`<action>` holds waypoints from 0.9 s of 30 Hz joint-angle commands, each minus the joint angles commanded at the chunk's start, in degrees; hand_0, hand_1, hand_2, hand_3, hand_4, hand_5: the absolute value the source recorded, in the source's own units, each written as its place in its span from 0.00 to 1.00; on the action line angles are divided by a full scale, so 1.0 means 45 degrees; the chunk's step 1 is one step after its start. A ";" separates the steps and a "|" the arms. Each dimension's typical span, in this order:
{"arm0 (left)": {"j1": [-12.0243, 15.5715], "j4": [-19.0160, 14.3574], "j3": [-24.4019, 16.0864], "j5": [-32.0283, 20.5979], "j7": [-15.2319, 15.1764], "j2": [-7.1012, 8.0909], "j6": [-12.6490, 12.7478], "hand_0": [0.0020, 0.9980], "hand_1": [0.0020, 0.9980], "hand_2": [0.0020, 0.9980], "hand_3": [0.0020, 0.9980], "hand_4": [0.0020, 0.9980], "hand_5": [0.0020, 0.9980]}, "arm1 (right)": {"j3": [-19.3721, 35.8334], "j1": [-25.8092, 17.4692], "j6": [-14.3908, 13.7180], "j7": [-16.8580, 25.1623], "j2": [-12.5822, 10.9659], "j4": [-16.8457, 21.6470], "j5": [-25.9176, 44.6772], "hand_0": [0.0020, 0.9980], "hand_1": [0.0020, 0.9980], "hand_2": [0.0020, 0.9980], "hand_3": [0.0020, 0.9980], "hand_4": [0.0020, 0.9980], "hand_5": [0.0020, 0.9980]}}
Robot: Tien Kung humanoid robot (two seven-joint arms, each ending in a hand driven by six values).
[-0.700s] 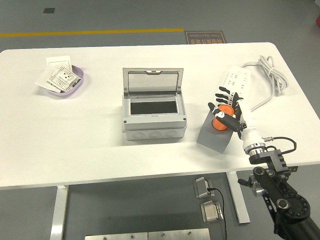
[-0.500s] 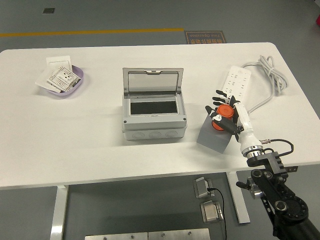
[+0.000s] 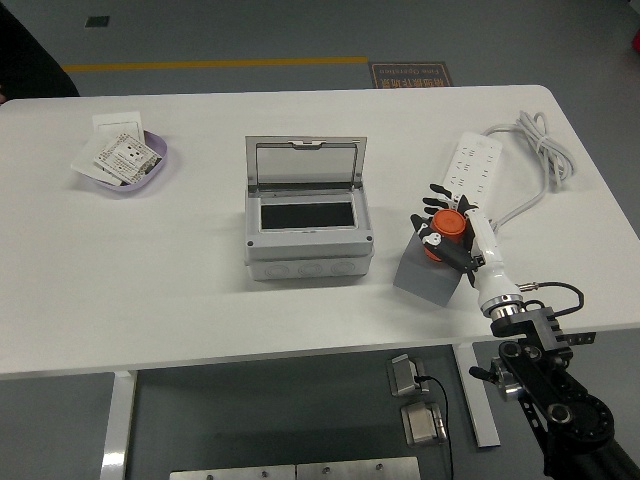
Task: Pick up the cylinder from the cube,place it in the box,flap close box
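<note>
Over the last moments the right hand [image 3: 447, 228], with its black fingers and white forearm shell, has barely moved in the frame with its fingers clenched around the small orange cylinder [image 3: 445, 226], which still seems to sit against the matte grey cube [image 3: 426, 276] at centre right, so no lift appears underway yet. The grey plastic box [image 3: 308, 232] at frame centre waits with its clear hinged lid [image 3: 305, 163] upright and its dark interior free, on the smooth white table [image 3: 180, 290].
</note>
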 joint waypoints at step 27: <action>0.0016 0.0000 0.0198 -0.0393 -0.0249 0.0070 -0.0168 0.60 0.66 0.61 0.62 0.68 0.29 | -0.0079 0.0053 -0.0002 -0.0358 -0.0139 0.0388 0.0514 0.70 0.62 0.57 0.54 0.00 0.00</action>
